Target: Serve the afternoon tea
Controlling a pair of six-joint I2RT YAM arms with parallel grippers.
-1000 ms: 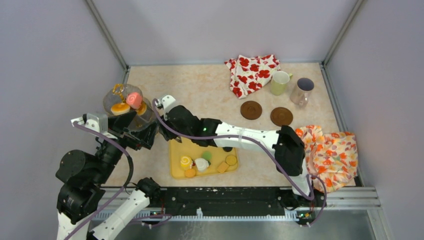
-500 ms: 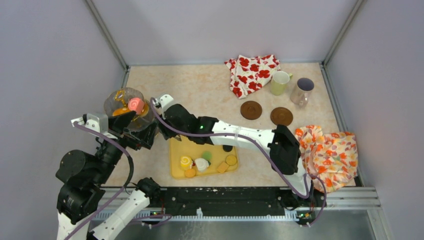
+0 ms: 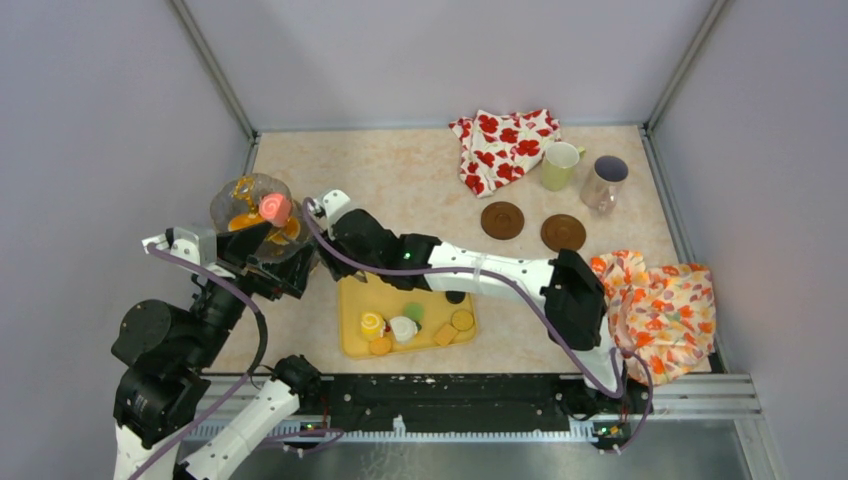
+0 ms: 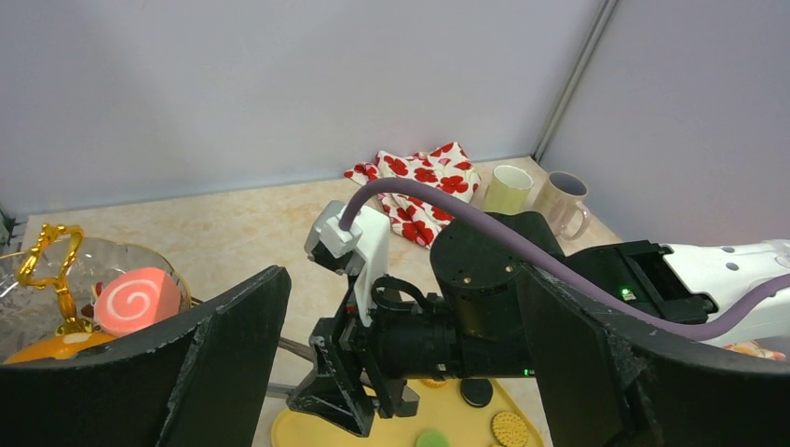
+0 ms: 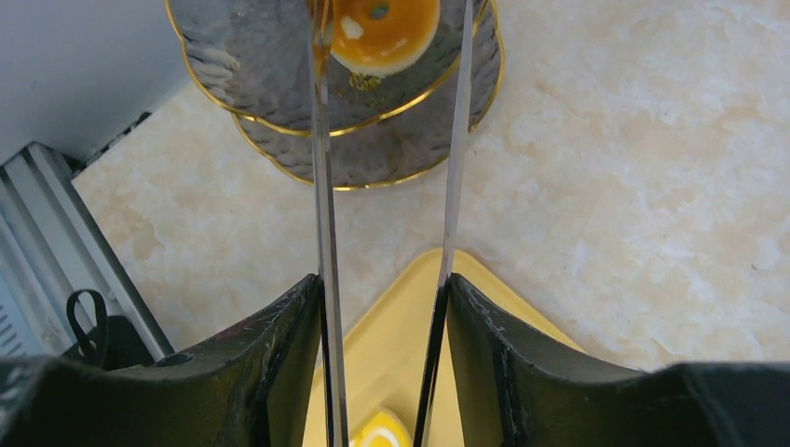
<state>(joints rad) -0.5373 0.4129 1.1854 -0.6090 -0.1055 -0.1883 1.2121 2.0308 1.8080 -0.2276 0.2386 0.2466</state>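
A two-tier glass stand [image 3: 232, 204] at the left holds a pink swirl roll [image 3: 274, 207] and an orange tart [image 3: 243, 222]. My right gripper [image 3: 320, 260] is shut on the metal tongs [image 5: 321, 186], one blade against each finger. Both blades reach over the stand [image 5: 270, 56], either side of an orange tart [image 5: 384, 28], with nothing between them. My left gripper [image 3: 272, 262] stands wide open and empty beside the stand, facing the right wrist. Several sweets, among them a yellow swirl roll [image 3: 372, 323] and a biscuit [image 3: 462, 320], lie on the yellow tray [image 3: 360, 295]. The pale-yellow mug [image 3: 559, 165] and greyish mug [image 3: 604, 181] stand far right.
Two brown coasters [image 3: 502, 220] [image 3: 563, 232] lie in front of the mugs. A red-flowered cloth [image 3: 505, 147] is bunched at the back. An orange-flowered cloth [image 3: 665, 310] lies at the right edge. Walls close in the left, back and right sides.
The tongs' blades have spread a little as my right gripper's fingers eased apart. The stand has shifted slightly in view. My left gripper stays wide open.
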